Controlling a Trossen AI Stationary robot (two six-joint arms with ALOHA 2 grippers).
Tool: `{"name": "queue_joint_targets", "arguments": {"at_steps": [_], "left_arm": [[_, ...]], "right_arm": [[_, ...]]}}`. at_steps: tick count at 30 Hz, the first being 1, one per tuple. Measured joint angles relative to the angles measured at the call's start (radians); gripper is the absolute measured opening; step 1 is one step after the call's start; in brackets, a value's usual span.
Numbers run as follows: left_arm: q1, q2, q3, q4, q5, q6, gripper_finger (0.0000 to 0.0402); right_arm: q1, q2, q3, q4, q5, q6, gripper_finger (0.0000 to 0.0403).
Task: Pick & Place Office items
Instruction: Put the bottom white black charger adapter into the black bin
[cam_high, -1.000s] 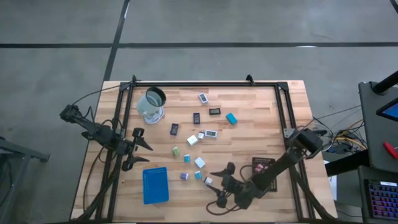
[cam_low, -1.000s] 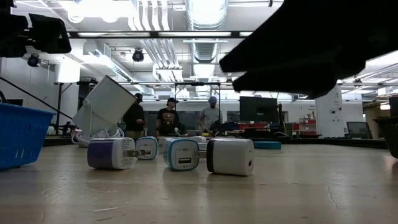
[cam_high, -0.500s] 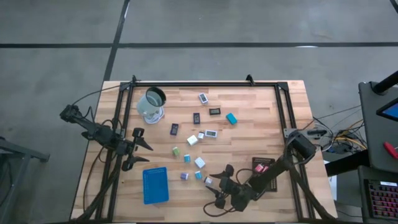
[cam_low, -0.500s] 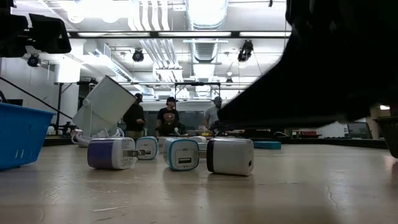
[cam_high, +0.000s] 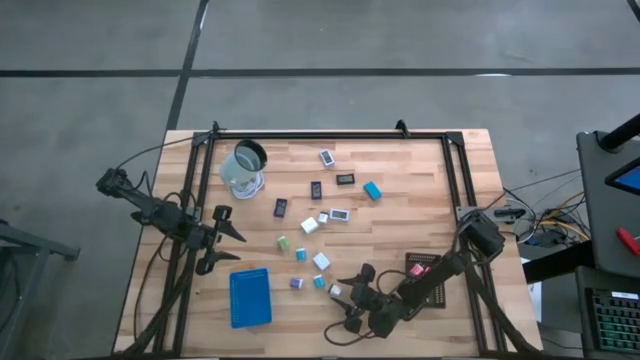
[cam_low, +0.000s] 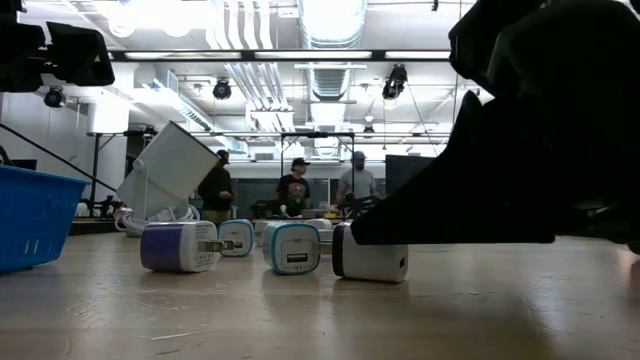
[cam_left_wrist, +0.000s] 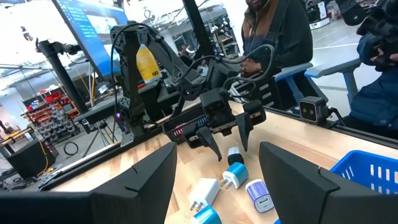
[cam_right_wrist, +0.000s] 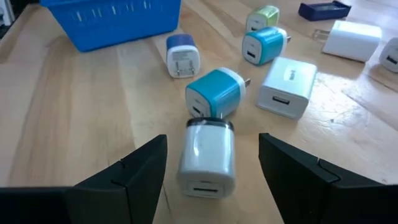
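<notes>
White and glossy, the small charger block lies on its side on the wooden desk, directly between the spread fingers of the right gripper. Both fingers stand apart with clear air on either side of the block, so nothing is gripped yet. From above, that gripper sits low at the near edge of the desk, well to the right of the blue tray.

The risk lies in the neighbours. A teal block rests touching or almost touching the far end of the white one, and another white charger lies just beside it. If the fingers go in too deep, a tip could catch the teal block and shove both pieces askew, or pinch two at once. The smooth rounded shell may also squirt out if the fingers close off-centre.

The remaining office items lie scattered across the middle of the desk, outside the tray.

The left gripper waits at the left edge of the desk, its fingers also spread and empty.
</notes>
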Motion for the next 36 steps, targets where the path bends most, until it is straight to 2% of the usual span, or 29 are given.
{"name": "queue_joint_targets", "arguments": {"at_steps": [6, 20, 28, 36], "left_arm": [[0.0, 0.0, 0.0, 0.0, 0.0, 0.0, 0.0234], [0.0, 0.0, 0.0, 0.0, 0.0, 0.0, 0.0234], [0.0, 0.0, 0.0, 0.0, 0.0, 0.0, 0.0234], [0.0, 0.0, 0.0, 0.0, 0.0, 0.0, 0.0234]], "right_arm": [[-0.025, 0.0, -0.001, -0.041, -0.089, 0.092, 0.0243], [-0.03, 0.0, -0.001, -0.044, -0.096, 0.096, 0.0237], [-0.032, 0.0, -0.001, -0.044, -0.096, 0.096, 0.02], [-0.032, 0.0, -0.001, -0.043, -0.096, 0.1, 0.0145]]}}
